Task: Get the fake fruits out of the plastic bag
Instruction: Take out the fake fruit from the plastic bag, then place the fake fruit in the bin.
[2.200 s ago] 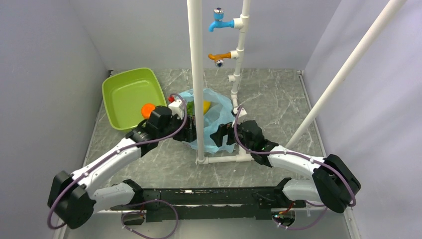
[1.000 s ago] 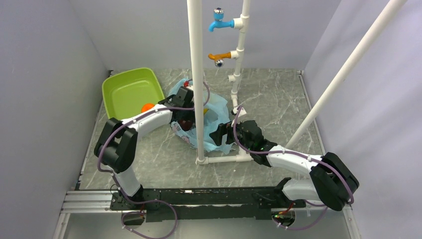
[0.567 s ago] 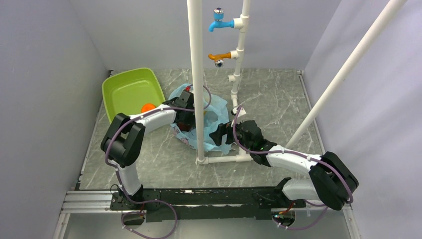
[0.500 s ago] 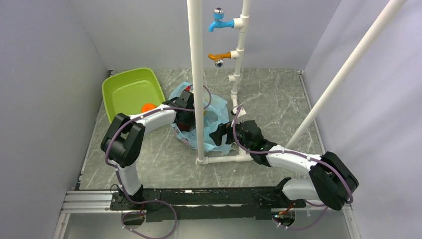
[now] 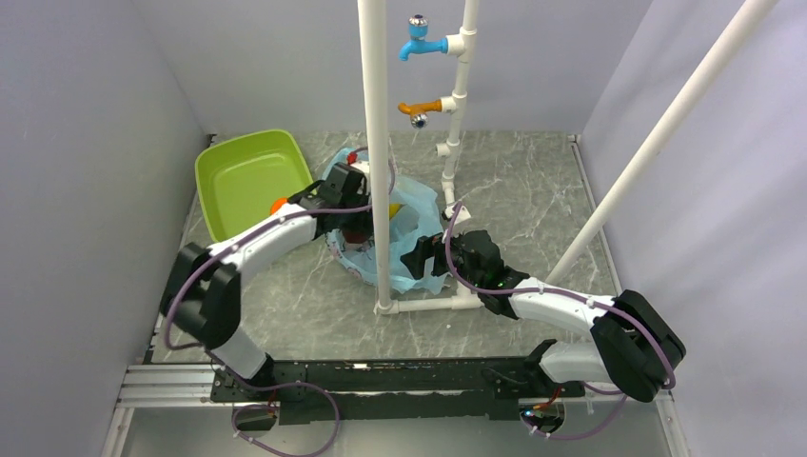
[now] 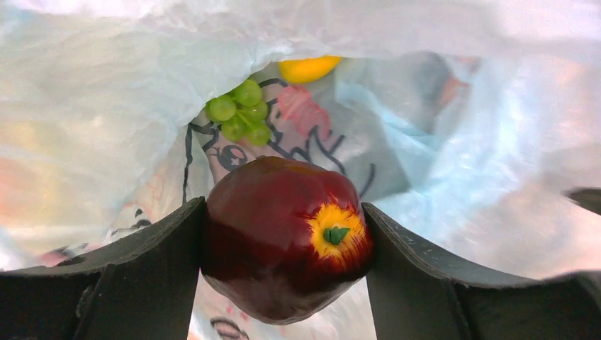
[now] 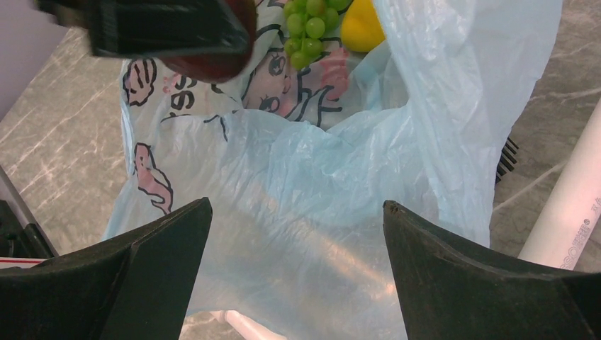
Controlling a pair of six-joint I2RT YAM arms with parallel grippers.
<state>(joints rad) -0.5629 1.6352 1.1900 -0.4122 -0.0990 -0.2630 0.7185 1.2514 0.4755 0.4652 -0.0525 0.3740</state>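
**A:** What does your left side have hold of?

**B:** My left gripper (image 6: 285,280) is clamped on the dark red-purple round fruit (image 6: 280,227). Both fingers (image 6: 135,276) press against its sides at the bottom centre of the left wrist view, inside the plastic bag (image 6: 92,106).

**A:** And the other fruits?

**B:** The green grape bunch (image 6: 241,113) lies just above it, left of centre, on the bag's printed wall. The yellow oblong fruit (image 6: 306,69) peeks out at the top edge under a fold. In the top view, the orange round fruit (image 5: 277,204) sits in the lime-green tray (image 5: 238,167) at the upper left, outside the bag.

**A:** Your right side?

**B:** My right gripper (image 7: 294,276) is spread wide with nothing pinched between its fingers. The bag fills the middle of that view beyond them, and I cannot tell whether I touch it. From above, this gripper sits just right of the white pipe (image 5: 378,152), at the bag's lower right edge.
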